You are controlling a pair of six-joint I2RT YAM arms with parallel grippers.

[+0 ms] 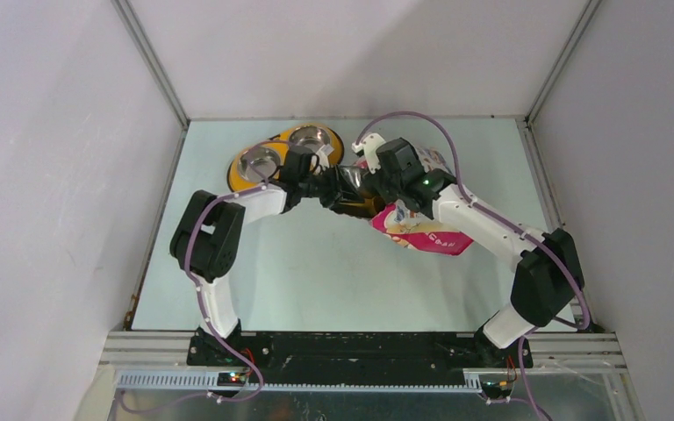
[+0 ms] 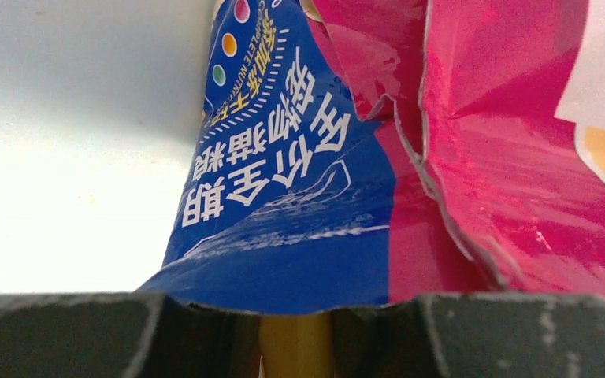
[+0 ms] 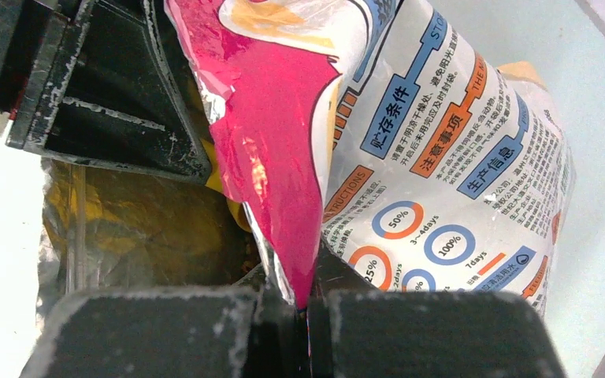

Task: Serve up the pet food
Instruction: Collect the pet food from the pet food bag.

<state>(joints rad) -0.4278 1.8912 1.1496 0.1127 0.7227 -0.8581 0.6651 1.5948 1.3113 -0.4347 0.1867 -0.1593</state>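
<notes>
The glossy blue-and-pink pet food pouch [image 1: 421, 235] lies tilted at mid-table, its mouth towards the left arm. My right gripper [image 1: 379, 195] is shut on the pouch's pink top edge [image 3: 283, 197], holding the mouth open [image 3: 307, 315]. My left gripper [image 1: 338, 187] is at the mouth, shut on the orange scoop's handle [image 2: 295, 346]. The pouch's blue front [image 2: 283, 197] drapes over the left fingers. The scoop's bowl is hidden inside the pouch; a yellow sliver of it shows in the right wrist view [image 3: 236, 206]. The silver-gold lining [image 3: 126, 228] shows; the kibble is barely visible deep in it.
The yellow double feeder [image 1: 338, 145] with two steel bowls [image 1: 259, 160] stands at the back, just behind the left gripper. Grey enclosure walls close the table on the left, back and right. The arm bases sit at the near edge.
</notes>
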